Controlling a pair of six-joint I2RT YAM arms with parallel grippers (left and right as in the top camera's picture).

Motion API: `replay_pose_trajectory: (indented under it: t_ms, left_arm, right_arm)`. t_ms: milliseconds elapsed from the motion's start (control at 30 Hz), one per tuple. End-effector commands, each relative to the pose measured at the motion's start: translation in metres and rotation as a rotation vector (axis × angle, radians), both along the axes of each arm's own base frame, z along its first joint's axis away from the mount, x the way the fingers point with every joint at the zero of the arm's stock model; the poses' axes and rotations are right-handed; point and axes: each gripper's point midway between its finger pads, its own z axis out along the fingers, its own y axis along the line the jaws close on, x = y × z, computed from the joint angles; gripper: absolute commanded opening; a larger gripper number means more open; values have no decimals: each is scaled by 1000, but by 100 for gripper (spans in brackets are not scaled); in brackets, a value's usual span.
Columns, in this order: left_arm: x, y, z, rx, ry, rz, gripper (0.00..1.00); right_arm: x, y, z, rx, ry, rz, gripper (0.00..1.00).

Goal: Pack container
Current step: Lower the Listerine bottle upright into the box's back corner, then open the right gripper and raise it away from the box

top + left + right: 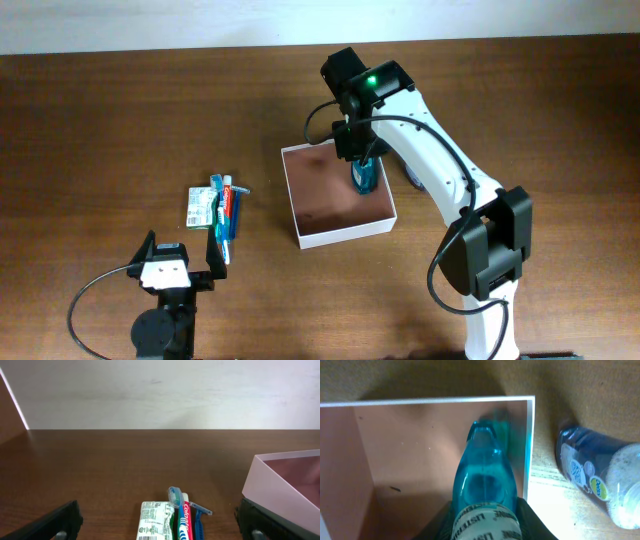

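The container [340, 232], a square shallow box with white walls and a reddish-brown inside, sits mid-table; it shows in the right wrist view [395, 450] and at the right of the left wrist view [280, 485]. My right gripper [362, 165] is shut on a teal mouthwash bottle [482, 485] and holds it inside the container by its right wall. My left gripper [180, 262] is open and empty, just in front of a green-and-white packet [202, 208], a toothpaste tube [230, 208] and a blue razor [197, 520].
A dark blue bottle [600, 480] lies on the table just outside the container's right wall. A pale wall rises behind the table's far edge [160, 429].
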Motion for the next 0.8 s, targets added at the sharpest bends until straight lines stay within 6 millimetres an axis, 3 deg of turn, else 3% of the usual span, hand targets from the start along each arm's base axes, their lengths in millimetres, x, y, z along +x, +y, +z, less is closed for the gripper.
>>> replay_pose_trajectory:
  t_ms: [0, 300, 533, 767]
  left_arm:
    - [0, -1, -1, 14, -1, -8, 100]
    - [0, -1, -1, 14, -1, -8, 100]
    - [0, -1, -1, 14, -1, -8, 100]
    - [0, -1, -1, 14, -1, -8, 99]
  right_arm:
    - [4, 6, 1, 21, -13, 1, 30]
    - [12, -6, 2, -21, -45, -19, 30]
    - [27, -30, 3, -13, -59, -68, 30]
    - [35, -27, 5, 0, -91, -32, 30]
